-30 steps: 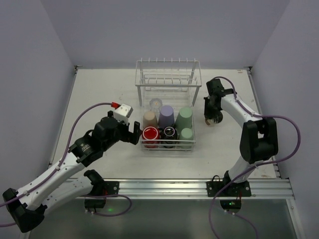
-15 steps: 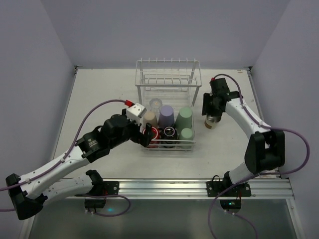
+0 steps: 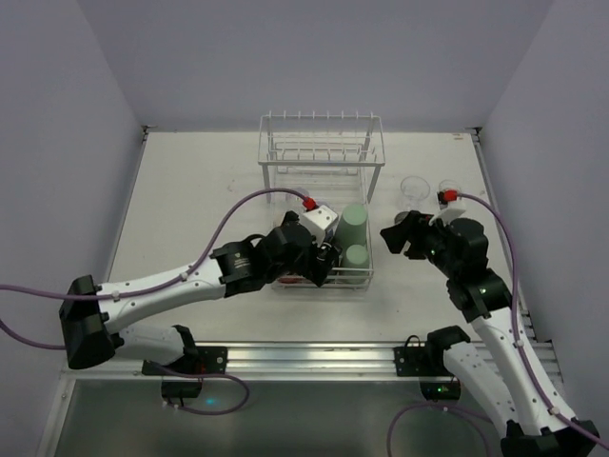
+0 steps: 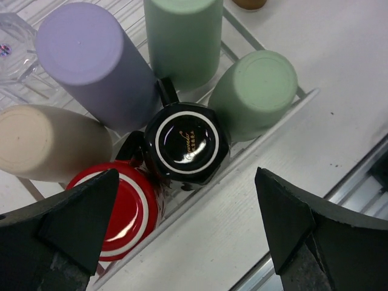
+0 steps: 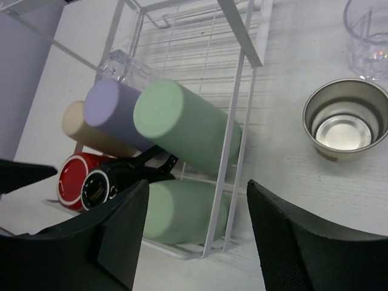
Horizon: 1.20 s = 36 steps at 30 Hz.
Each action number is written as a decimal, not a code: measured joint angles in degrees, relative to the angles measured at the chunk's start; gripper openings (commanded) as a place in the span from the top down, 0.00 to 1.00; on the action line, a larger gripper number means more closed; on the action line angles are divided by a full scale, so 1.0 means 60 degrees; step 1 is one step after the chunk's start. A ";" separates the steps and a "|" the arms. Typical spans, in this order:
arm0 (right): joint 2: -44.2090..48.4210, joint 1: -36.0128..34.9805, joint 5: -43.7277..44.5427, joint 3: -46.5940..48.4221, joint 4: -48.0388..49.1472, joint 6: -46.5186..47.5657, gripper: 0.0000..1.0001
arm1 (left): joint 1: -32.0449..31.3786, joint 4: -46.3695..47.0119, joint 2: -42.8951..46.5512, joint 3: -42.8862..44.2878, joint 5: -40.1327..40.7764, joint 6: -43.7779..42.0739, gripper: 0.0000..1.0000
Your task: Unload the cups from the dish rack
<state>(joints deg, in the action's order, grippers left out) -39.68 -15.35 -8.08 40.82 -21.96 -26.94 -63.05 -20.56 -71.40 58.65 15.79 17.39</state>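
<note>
The white dish rack (image 3: 324, 152) stands mid-table. Its low basket holds upside-down cups: lavender (image 4: 91, 54), two pale green (image 4: 182, 36) (image 4: 254, 91), black (image 4: 188, 142), red (image 4: 121, 212), tan (image 4: 42, 142) and a clear one (image 4: 12, 42). My left gripper (image 4: 186, 176) hangs open above the black and red cups, touching neither; seen from the top camera the left gripper (image 3: 319, 259) covers them. My right gripper (image 5: 197, 194) is open and empty, right of the rack, facing the pale green cups (image 5: 182, 124). A steel cup (image 5: 345, 124) and a clear cup (image 5: 370, 36) stand upright on the table.
The rack's raised pronged shelf (image 3: 322, 129) is at its far side. In the top view the clear cup (image 3: 414, 188) sits on bare table right of the rack. An aluminium rail (image 3: 314, 360) runs along the near edge. Lilac walls close in on three sides.
My right gripper has opened, left the steel cup on the table and risen. My left arm has swung right over the basket's near cups.
</note>
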 measured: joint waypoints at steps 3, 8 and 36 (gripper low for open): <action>0.0732 -0.0004 -0.0368 -0.0517 0.0011 -0.0157 0.32 | 0.0004 0.0004 -0.0758 0.0193 0.0295 -0.0004 0.02; 0.1169 -0.0004 -0.0707 -0.0769 0.0058 -0.0248 0.32 | 0.0004 0.0073 -0.1741 0.0557 0.0525 -0.0036 0.02; 0.1468 -0.0004 -0.1166 -0.1053 0.0127 -0.0299 0.21 | -0.0004 0.0353 -0.3173 0.1239 0.1523 0.0215 0.35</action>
<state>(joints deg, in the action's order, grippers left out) -30.87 -15.38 -15.07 34.50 -21.19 -28.73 -63.07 -18.44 -90.43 66.08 24.93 18.68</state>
